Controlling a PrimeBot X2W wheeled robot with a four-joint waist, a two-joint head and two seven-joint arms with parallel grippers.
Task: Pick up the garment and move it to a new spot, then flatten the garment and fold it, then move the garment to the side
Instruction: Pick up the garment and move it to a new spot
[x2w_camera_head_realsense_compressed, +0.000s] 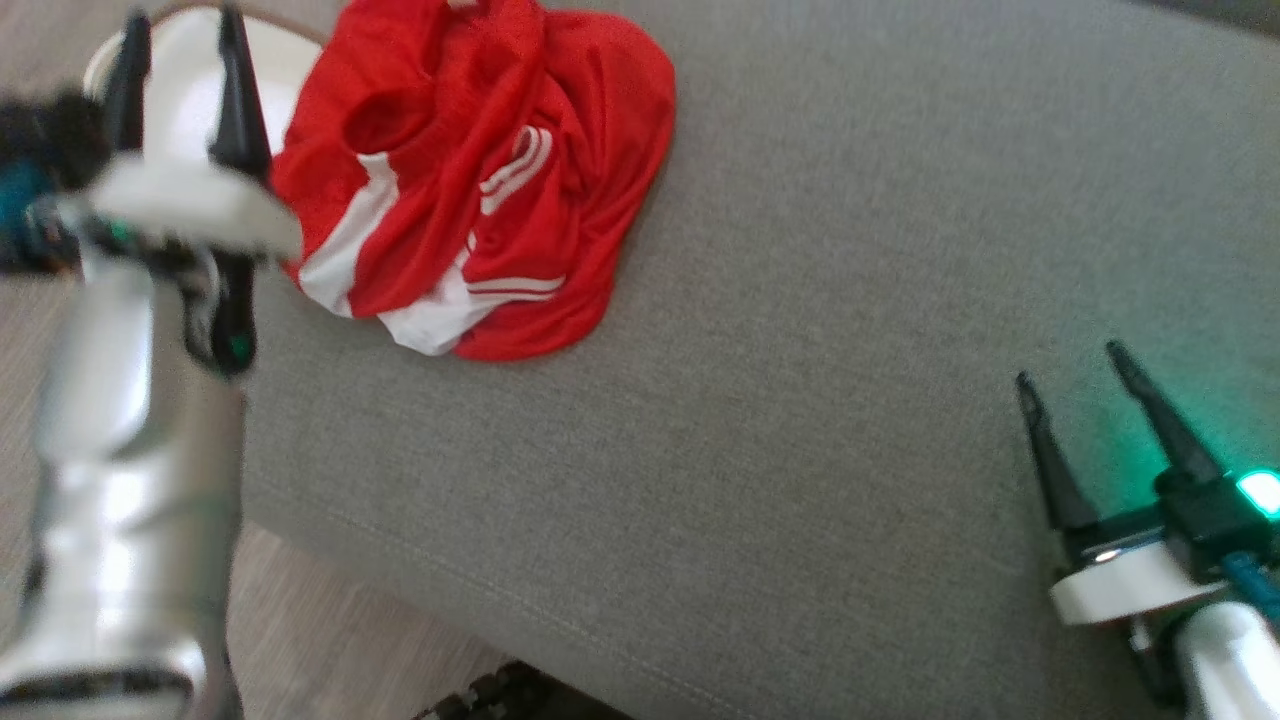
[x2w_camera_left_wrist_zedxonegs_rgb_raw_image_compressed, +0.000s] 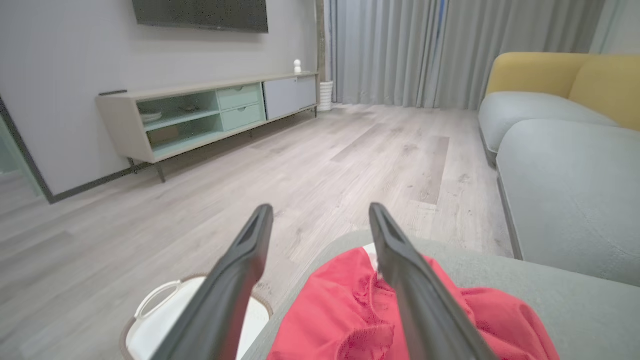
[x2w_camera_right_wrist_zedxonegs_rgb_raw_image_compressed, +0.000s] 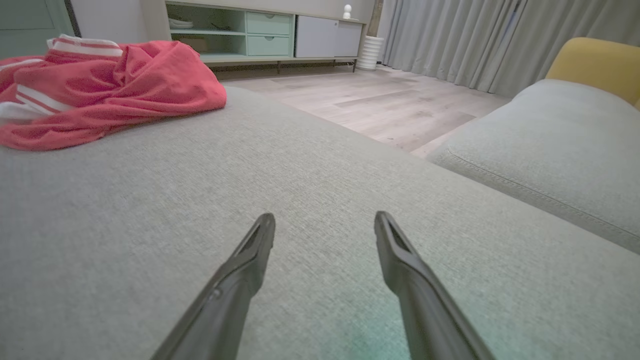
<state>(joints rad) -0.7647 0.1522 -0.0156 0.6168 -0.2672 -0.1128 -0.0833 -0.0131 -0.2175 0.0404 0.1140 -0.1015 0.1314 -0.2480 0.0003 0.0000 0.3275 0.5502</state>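
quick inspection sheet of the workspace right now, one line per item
surface: grey fabric cushion, mostly bare
job's things: red garment with white stripes, crumpled in a heap at the cushion's far left corner, not flattened or folded
clutter: white basket on the floor beside that corner
grippers: left gripper open, holding nothing, at the garment's left edge above the basket; right gripper open, over bare cushion, well away from the garment
cables: short teal lead at the right wrist
surroundings: wood floor, low cabinet, grey curtains, yellow-backed sofa
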